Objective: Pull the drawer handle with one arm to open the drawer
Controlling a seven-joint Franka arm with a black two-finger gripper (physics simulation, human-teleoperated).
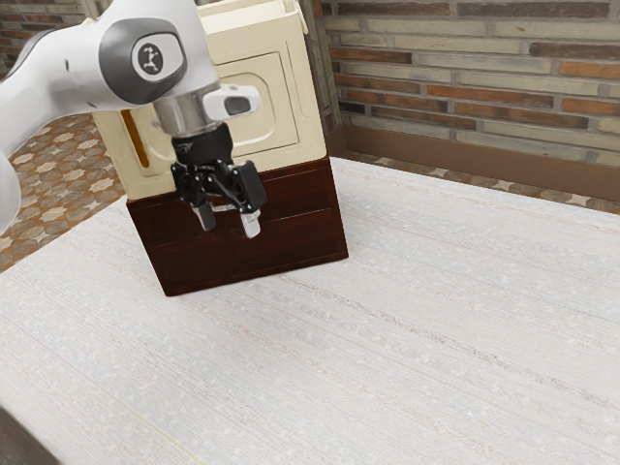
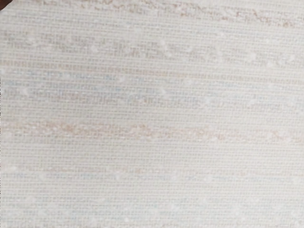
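White cloth point(image 1: 417, 320) spreads below my claw; beyond the claw stands the cabinet point(image 1: 262, 107), its dark lower face point(image 1: 262, 254), probably the drawer's, running broad behind it. My claw point(image 1: 229, 222) holds its fingers point(image 1: 252, 226) apart, nothing between them that I can be sure of. I can't make out the handle; the reach likely goes toward that face.

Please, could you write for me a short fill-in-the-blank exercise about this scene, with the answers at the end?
1. The gripper is ____, because its two fingers stand apart with nothing between them.
2. The cabinet's lower part is dark reddish brown, but its upper part is ____.
3. The arm comes in from the exterior view's ____.
4. The wall beyond the table is made of ____.

Missing words: open; cream; left; bricks
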